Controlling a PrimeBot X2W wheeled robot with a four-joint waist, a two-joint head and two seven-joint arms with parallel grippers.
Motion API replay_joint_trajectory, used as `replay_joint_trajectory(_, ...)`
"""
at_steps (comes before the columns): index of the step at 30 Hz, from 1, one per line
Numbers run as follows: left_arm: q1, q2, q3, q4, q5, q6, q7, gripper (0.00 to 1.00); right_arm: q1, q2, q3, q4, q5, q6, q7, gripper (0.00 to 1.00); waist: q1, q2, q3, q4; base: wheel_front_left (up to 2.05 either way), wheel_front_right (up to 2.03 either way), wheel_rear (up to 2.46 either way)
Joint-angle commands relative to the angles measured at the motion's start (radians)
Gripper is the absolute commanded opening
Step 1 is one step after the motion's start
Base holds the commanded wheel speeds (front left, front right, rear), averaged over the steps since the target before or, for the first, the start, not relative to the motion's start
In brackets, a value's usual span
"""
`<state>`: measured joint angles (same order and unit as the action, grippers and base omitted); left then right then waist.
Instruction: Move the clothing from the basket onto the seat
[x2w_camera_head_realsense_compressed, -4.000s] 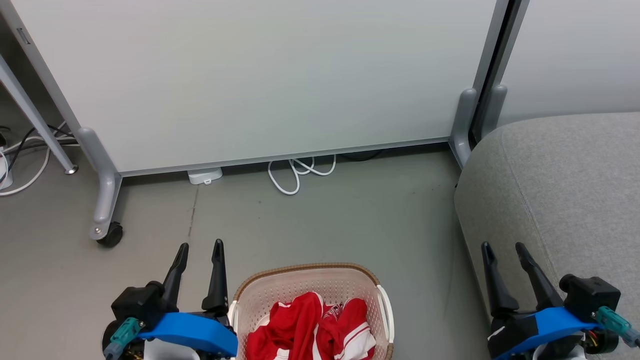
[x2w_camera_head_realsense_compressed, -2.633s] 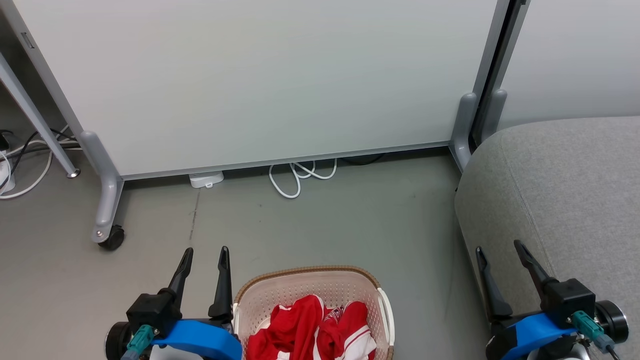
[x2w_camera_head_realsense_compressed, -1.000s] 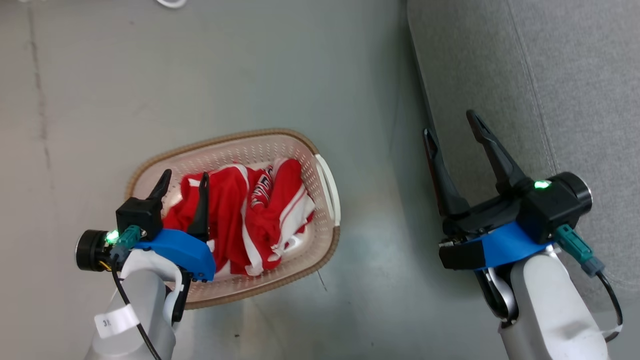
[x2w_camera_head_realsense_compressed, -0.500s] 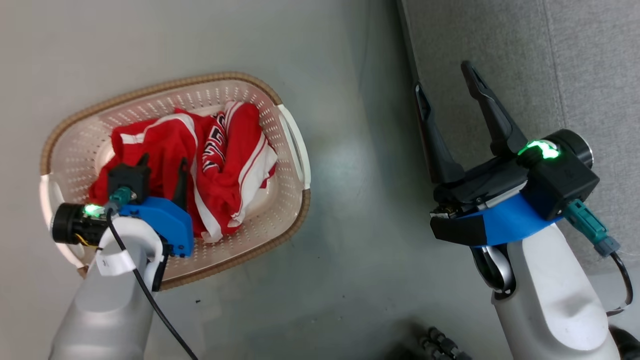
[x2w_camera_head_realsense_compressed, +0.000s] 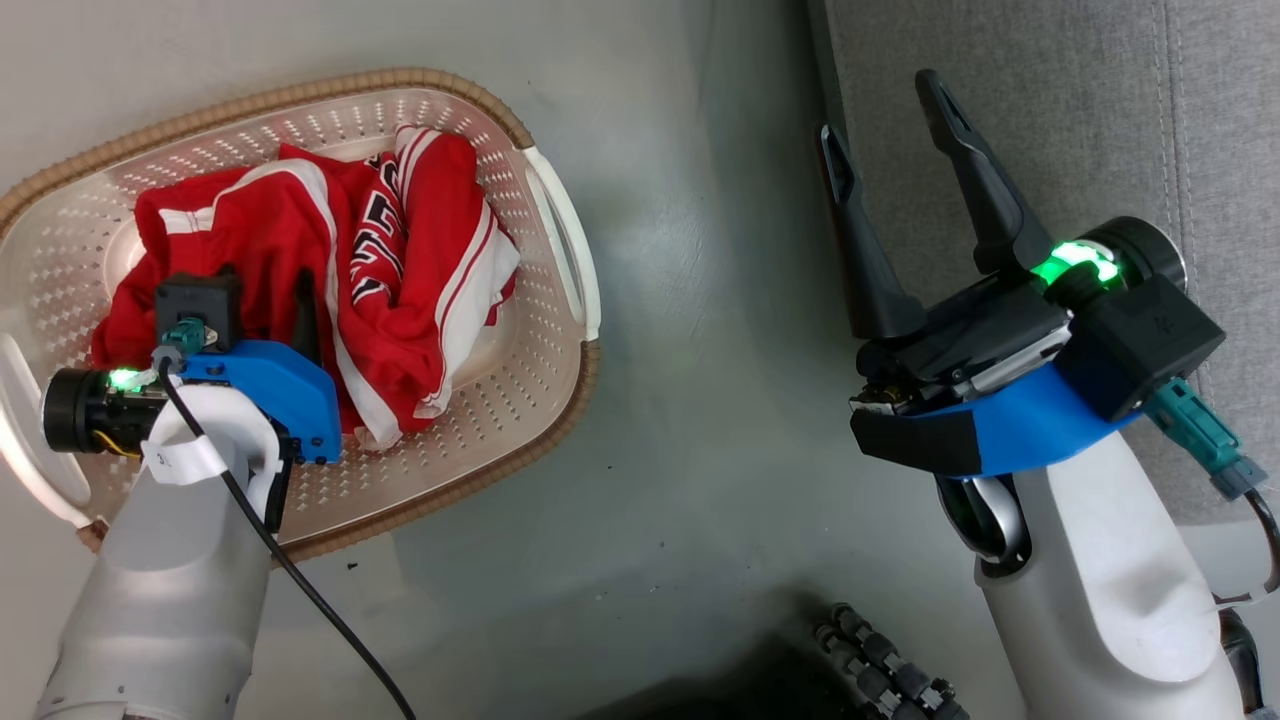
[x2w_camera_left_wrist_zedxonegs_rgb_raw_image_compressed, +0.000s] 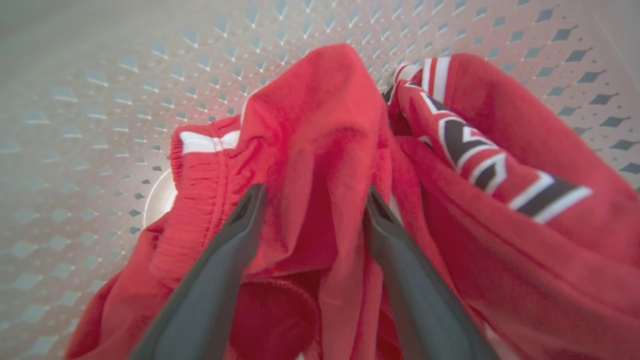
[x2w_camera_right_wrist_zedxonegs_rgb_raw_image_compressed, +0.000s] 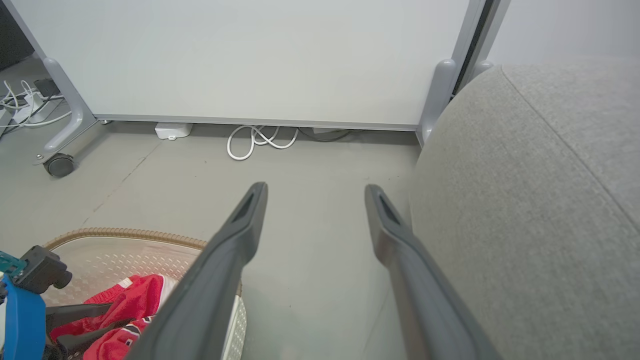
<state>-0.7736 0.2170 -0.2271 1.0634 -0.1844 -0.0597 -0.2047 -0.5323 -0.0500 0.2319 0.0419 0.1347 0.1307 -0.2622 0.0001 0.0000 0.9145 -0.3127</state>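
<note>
Head view: we see clothing (x2w_camera_head_realsense_compressed: 420, 230) heaped in basket (x2w_camera_head_realsense_compressed: 562, 240) on floor (x2w_camera_head_realsense_compressed: 700, 300). Left gripper (x2w_camera_head_realsense_compressed: 265, 290) down among it. Right gripper (x2w_camera_head_realsense_compressed: 880, 115) spread wide, empty, at seat (x2w_camera_head_realsense_compressed: 1050, 100) edge.
Left wrist view: we see fingers (x2w_camera_left_wrist_zedxonegs_rgb_raw_image_compressed: 225, 250) apart, straddling fold of clothing, not pinching.
Right wrist view: we see jaws wide, floor between, seat beside.

Crumpled red-and-white clothing (x2w_camera_head_realsense_compressed: 420, 230) in a heap inside the cream perforated basket (x2w_camera_head_realsense_compressed: 500, 400), light-grey seat (x2w_camera_head_realsense_compressed: 1100, 100) to its right

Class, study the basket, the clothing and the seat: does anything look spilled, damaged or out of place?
Nothing stands out. The clothing lies crumpled inside the basket, none over its rim. The basket stands upright on the floor beside the seat. The left gripper hangs open over the fabric, the right gripper open near the seat.
</note>
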Motion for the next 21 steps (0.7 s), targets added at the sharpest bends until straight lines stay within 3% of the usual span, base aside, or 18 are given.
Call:
replay_joint_trajectory(1,-0.020,0.005,0.004,0.004,-0.006,-0.003,-0.003,1.00,-0.022,-0.001,0.002,-0.006,0.006,0.000,-0.004,1.00,-0.0001,0.0000,0.008,-0.002,0.00,0.00,0.00)
replay_joint_trajectory(8,-0.047,0.004,0.000,0.041,-0.023,-0.017,-0.006,1.00,-0.028,-0.001,0.005,-0.006,0.017,0.000,-0.004,1.00,-0.0001,0.0000,0.021,-0.011,0.00,0.00,0.00)
replay_joint_trajectory(10,-0.053,0.003,-0.001,0.051,-0.026,-0.017,-0.007,0.47,-0.029,-0.001,0.003,-0.004,0.018,0.000,-0.004,1.00,-0.0001,0.0000,0.021,-0.013,0.00,0.00,0.00)
replay_joint_trajectory(11,-0.056,0.002,-0.002,0.056,-0.028,-0.018,-0.006,0.34,-0.029,-0.001,0.003,-0.003,0.019,0.000,-0.004,1.00,-0.0001,0.0000,0.020,-0.015,0.00,0.00,0.00)
replay_joint_trajectory(12,-0.057,0.001,-0.002,0.062,-0.033,-0.021,-0.005,0.07,-0.029,-0.001,0.004,-0.003,0.020,0.000,-0.004,1.00,-0.0001,0.0000,0.019,-0.016,0.00,0.00,0.00)
replay_joint_trajectory(13,-0.058,0.000,-0.003,0.066,-0.035,-0.025,-0.004,0.00,-0.029,-0.001,0.004,-0.002,0.020,0.000,-0.004,1.00,-0.0001,0.0000,0.019,-0.016,0.00,0.00,0.00)
replay_joint_trajectory(21,-0.069,-0.005,-0.017,0.094,-0.046,-0.036,-0.017,0.00,-0.026,-0.001,0.000,-0.003,0.019,0.000,-0.004,1.00,-0.0001,0.0000,0.011,-0.012,0.00,0.00,0.00)
